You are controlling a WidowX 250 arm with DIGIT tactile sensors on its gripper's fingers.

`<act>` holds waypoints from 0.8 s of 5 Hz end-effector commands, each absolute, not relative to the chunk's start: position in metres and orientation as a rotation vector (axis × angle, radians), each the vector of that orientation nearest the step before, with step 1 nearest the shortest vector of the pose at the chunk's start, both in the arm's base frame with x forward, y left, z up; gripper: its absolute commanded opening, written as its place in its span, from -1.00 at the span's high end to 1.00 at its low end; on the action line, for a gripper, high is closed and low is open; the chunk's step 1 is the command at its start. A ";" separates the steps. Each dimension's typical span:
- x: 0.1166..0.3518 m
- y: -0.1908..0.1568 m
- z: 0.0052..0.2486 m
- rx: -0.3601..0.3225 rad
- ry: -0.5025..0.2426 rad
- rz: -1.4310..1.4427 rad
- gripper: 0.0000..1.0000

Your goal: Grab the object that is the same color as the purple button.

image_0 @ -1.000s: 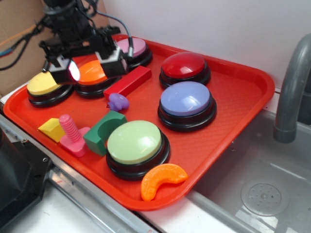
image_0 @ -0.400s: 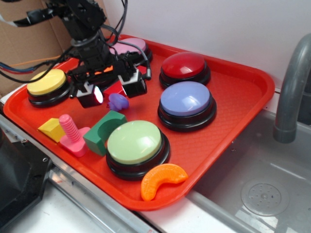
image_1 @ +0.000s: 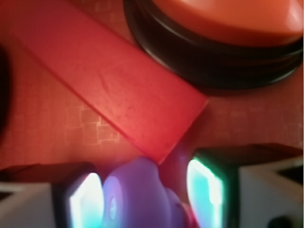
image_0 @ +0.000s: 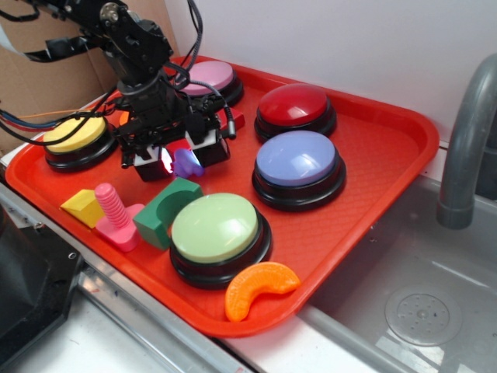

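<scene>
Your gripper straddles the toy, jaws spread wide with one lit pad on each side and nothing clamped yet. The toy sits on the tray just left of the purple button, its top against the red block's end. Centre it, then close gently so it doesn't squirt out.

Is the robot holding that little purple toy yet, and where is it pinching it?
Not yet. The gripper is open, with the purple toy between its fingers, which aren't clearly squeezing it.
</scene>
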State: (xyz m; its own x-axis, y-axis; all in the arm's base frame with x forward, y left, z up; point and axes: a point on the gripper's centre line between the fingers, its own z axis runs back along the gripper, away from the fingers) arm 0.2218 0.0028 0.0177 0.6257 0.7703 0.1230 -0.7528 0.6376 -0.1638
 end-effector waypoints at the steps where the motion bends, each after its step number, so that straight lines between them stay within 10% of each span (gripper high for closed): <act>1: 0.226 0.011 0.046 -0.070 -0.121 0.681 1.00; 4: 0.239 0.014 0.156 0.044 -0.104 0.225 1.00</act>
